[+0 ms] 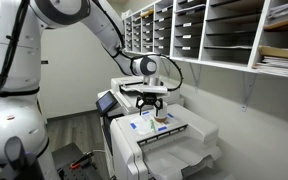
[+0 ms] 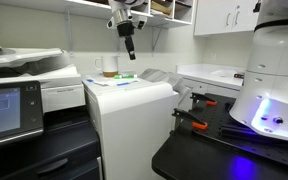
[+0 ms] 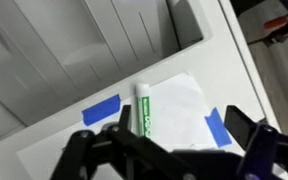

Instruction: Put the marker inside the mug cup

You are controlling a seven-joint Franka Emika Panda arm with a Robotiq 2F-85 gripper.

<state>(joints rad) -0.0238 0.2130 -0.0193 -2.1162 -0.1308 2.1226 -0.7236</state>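
The marker (image 3: 143,108) is white with a green label. It lies flat on a white sheet (image 3: 179,105) taped down with blue tape on the printer's top. It shows as a green streak in an exterior view (image 2: 124,78). The small white mug cup (image 2: 109,66) with a tan base stands upright just behind the marker; it also shows in an exterior view (image 1: 162,118). It is out of the wrist view. My gripper (image 3: 179,130) hangs open and empty above the sheet, apart from the marker, as both exterior views show (image 1: 152,100) (image 2: 130,45).
The large white printer (image 2: 129,120) carries the sheet. A second printer with a touch screen (image 2: 9,105) stands beside it. Wall shelves of paper trays (image 1: 214,30) run behind. The printer's paper slot (image 3: 189,25) lies in front of the sheet.
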